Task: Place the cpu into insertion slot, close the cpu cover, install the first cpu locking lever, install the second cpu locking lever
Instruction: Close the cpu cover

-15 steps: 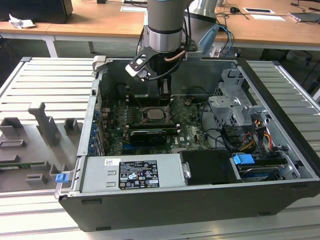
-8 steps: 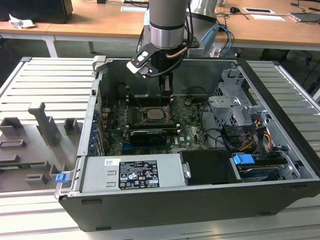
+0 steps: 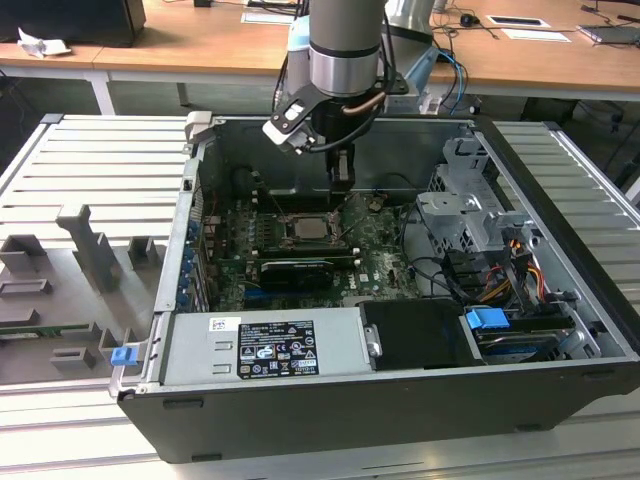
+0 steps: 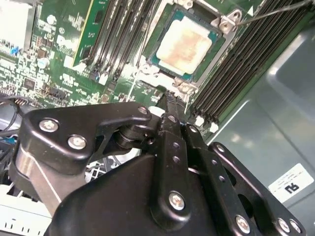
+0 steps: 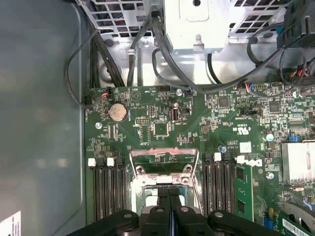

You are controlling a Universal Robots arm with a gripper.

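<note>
Seeing the chip (image 4: pixel 186 45) lying flat in the socket (image 4: pixel 147 73) on the green board (image 5: pixel 147 130), metal frame (image 5: pixel 165 156) around it. The gripper (image 4: pixel 171 98) has its fingers pinched together, tip just beside the socket's edge, inside the open computer case (image 3: pixel 560 190). I can't tell if it touches the frame.

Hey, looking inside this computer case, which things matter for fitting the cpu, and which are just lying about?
For the job:
cpu
cpu cover, tipped up off the cpu
wire lever
tool, shut, beside the cover

Just there:
memory slots
coin battery
power supply
drive cage
</note>
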